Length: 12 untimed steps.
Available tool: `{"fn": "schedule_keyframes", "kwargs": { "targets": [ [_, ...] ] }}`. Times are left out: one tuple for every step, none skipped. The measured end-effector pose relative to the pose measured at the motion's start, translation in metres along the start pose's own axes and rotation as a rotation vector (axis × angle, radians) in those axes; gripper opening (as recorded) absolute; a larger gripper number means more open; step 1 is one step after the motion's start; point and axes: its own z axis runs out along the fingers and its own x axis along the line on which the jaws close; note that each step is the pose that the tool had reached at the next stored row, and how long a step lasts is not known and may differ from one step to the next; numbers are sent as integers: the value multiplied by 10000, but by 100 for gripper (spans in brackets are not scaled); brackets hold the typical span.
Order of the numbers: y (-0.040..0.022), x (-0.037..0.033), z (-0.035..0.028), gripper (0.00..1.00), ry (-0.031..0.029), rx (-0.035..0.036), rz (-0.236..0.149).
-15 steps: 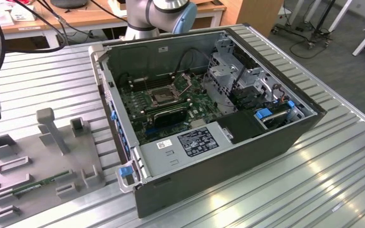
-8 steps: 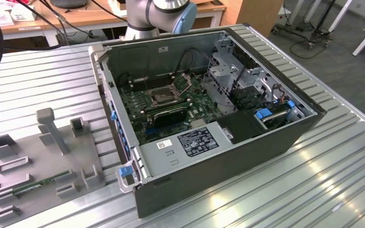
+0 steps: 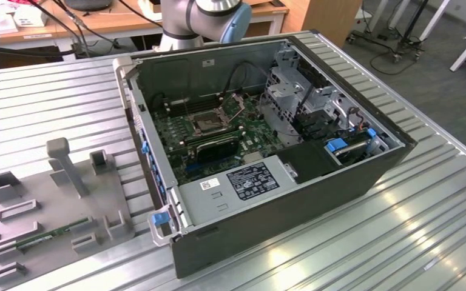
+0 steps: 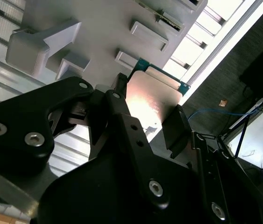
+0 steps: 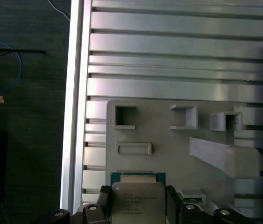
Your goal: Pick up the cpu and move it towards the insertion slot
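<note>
One cpu held, far from slot

End effector [image 5: 137,207] clenched on cpu [image 5: 137,199] by its side edges, at grey fixture tray [image 5: 159,140] on counter [image 5: 168,60]. Insertion slot [image 3: 209,124] sits inside open PC case [image 3: 298,200], well apart.

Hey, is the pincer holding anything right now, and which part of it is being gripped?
Yes. In the first wrist view the pincer holds the cpu, with its fingers pressed against two opposite side edges of the chip.
</note>
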Motion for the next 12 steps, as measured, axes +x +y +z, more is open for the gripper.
{"fn": "schedule_keyframes", "kwargs": {
  "targets": [
    [1,0,-15,55,-1,-1,0],
    [1,0,-31,55,0,0,-1],
    [2,0,-44,55,-1,-1,0],
    [2,0,-58,55,-1,-1,0],
    [3,0,-73,55,0,0,0],
    [3,0,-84,55,0,0,0],
    [4,0,-93,55,0,0,0],
    [4,0,-100,55,-1,-1,-1],
    [4,0,-107,55,-1,-1,0],
    [4,0,-114,55,0,0,-1],
    [5,0,-123,55,-1,-1,-1],
    [5,0,-132,55,-1,0,0]
  ]
}}
